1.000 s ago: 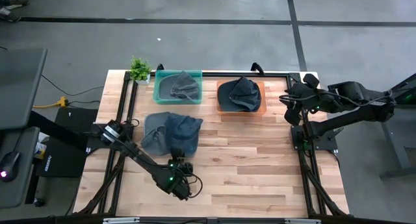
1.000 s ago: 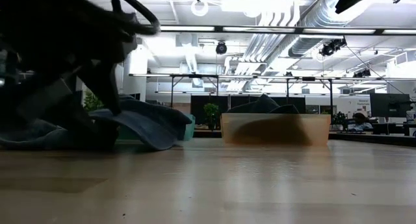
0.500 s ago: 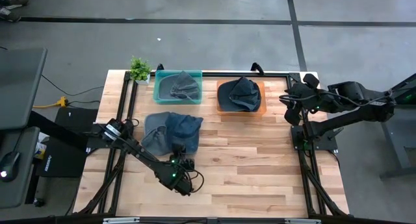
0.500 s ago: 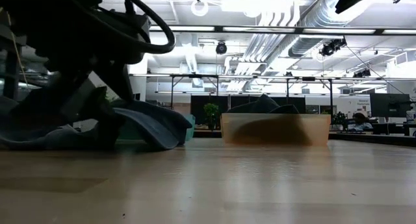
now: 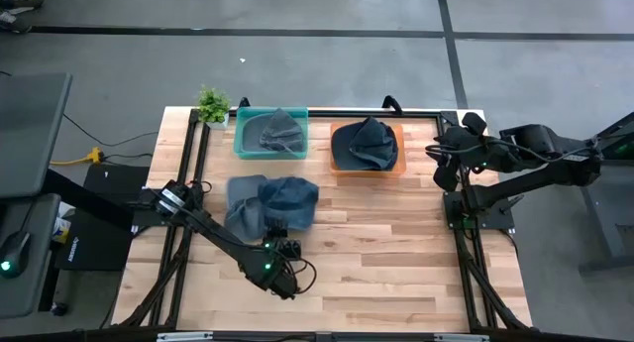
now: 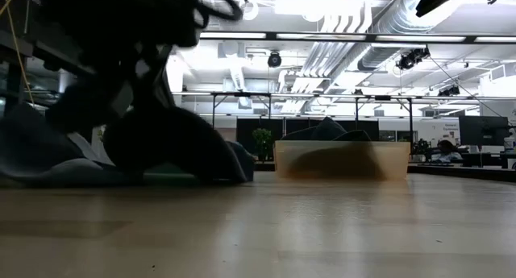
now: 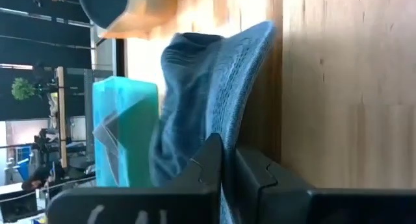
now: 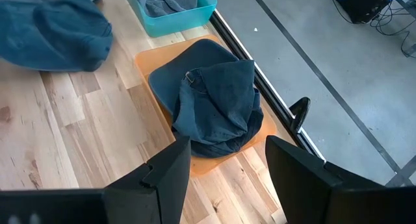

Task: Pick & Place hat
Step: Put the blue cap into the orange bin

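Left end effector (image 5: 276, 232), fingers pressed together on the brim of a blue denim hat (image 5: 289, 199), is holding it above the wooden tabletop (image 5: 396, 243) near the left edge, while the right end effector (image 5: 439, 150), fingers spread, is hovering at the far right corner.

The left gripper (image 5: 274, 233) tips show at the near edge of the blue hat (image 5: 287, 201) from above; the low view shows only a dark blur there; the grey hat (image 5: 241, 205) lies partly covered.
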Controlling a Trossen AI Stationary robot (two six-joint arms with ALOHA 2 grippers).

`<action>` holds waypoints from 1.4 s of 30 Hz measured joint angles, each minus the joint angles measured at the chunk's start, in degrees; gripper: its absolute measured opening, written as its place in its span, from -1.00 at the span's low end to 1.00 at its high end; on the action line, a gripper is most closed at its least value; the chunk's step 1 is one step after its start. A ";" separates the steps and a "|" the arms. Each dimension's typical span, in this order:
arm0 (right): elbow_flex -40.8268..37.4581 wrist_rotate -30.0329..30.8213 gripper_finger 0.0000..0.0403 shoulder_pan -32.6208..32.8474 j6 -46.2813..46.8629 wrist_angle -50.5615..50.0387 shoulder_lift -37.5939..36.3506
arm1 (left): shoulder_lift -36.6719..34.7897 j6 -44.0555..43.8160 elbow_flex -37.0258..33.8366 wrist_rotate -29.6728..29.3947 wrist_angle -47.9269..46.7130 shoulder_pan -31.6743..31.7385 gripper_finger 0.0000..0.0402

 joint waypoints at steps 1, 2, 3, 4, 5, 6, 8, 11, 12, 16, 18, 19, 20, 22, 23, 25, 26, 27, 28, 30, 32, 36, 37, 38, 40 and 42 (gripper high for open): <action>0.00 0.00 -0.03 0.00 0.00 0.00 0.00 | 0.00 -0.04 0.92 -0.22 -1.01 0.00 -0.96; 0.00 -0.02 -0.03 0.00 0.00 0.00 0.00 | 0.00 -0.04 1.91 -0.60 -2.17 0.00 -0.96; 0.00 -0.02 -0.03 0.00 0.00 0.00 0.00 | 0.09 -0.09 3.11 -1.01 -3.83 0.00 -0.96; 0.00 -0.02 -0.03 0.00 0.00 -0.02 0.00 | 0.11 -0.14 4.57 -1.33 -5.88 0.00 -0.97; 0.00 -0.02 -0.03 0.00 0.00 0.00 0.00 | 0.11 -0.24 6.15 -1.65 -7.98 -0.01 -0.97; 0.00 -0.02 -0.03 0.00 0.00 -0.01 0.00 | 0.11 -0.27 7.76 -2.23 -9.93 -0.04 -0.97; 0.00 -0.02 -0.03 0.00 0.00 -0.01 0.00 | 0.11 -0.41 10.92 -3.63 -14.25 -0.06 -0.97; 0.00 -0.04 -0.03 0.00 0.00 -0.01 0.00 | 0.11 -0.78 15.28 -7.13 -20.13 -0.05 -0.97; 0.00 -0.04 -0.03 0.00 0.00 -0.02 0.00 | 0.11 -1.25 16.62 -8.58 -22.07 -0.04 -0.97; 0.00 -1.08 -0.03 0.00 0.00 -0.02 0.00 | 0.14 1.05 20.32 -13.99 -23.15 0.33 -0.97; 0.00 -1.58 -0.03 0.00 0.00 -0.02 0.00 | 0.16 3.13 22.14 -16.16 -23.11 0.35 -0.97; 0.00 -1.94 -0.03 0.00 -0.02 -0.02 0.00 | 0.13 3.98 22.98 -17.28 -23.23 0.37 -0.97; 0.00 -2.23 -0.03 0.00 -0.02 -0.07 0.00 | 0.13 4.56 23.73 -18.33 -23.22 0.37 -0.97; 0.00 -2.37 -0.03 0.00 -0.02 -0.59 0.00 | 0.13 5.85 24.89 -20.37 -23.22 0.37 -0.97; 0.00 -2.45 -0.03 0.00 -0.02 -1.09 0.00 | 0.13 5.99 25.48 -21.17 -23.20 0.37 -0.97; 0.00 -2.48 -0.03 0.00 -0.02 -1.99 0.00 | 0.13 5.80 26.32 -22.80 -23.21 0.91 -0.97; 0.00 -2.49 -0.03 0.00 -0.02 -2.40 0.00 | 0.13 5.51 26.59 -22.96 -23.22 1.16 -0.97; 0.00 -2.48 -0.03 0.00 -0.02 -2.91 0.00 | 0.13 4.84 26.80 -23.05 -23.26 1.65 -0.97; 0.00 -2.49 -0.03 0.00 -0.02 -3.53 0.00 | 0.12 3.99 27.06 -23.09 -23.21 2.10 -0.97; -0.02 -2.25 -0.03 0.00 -0.02 -4.50 0.00 | -0.52 2.92 27.47 -23.52 -23.23 2.84 -0.97; -0.02 -2.16 -0.03 0.00 -0.02 -5.16 0.00 | -1.15 1.88 28.48 -23.61 -23.32 3.90 -0.97; -0.02 -2.17 -0.03 0.00 -0.02 -5.18 0.00 | -1.02 0.70 30.74 -21.88 -23.16 6.65 -0.97; -0.02 -2.21 -0.03 0.00 -0.02 -5.20 0.00 | -1.01 0.46 31.53 -21.31 -23.20 7.44 -0.97; -0.02 -2.30 -0.03 0.00 -0.11 -5.20 0.00 | -1.02 0.37 32.39 -20.53 -23.24 8.29 -0.97; -0.02 -2.34 -0.03 0.00 -0.22 -5.22 0.00 | -1.09 0.33 33.97 -18.62 -23.26 10.19 -0.97; -0.02 -2.56 -0.03 0.00 -0.20 -5.24 0.00 | -1.07 -0.07 35.54 -15.98 -23.23 12.09 -0.97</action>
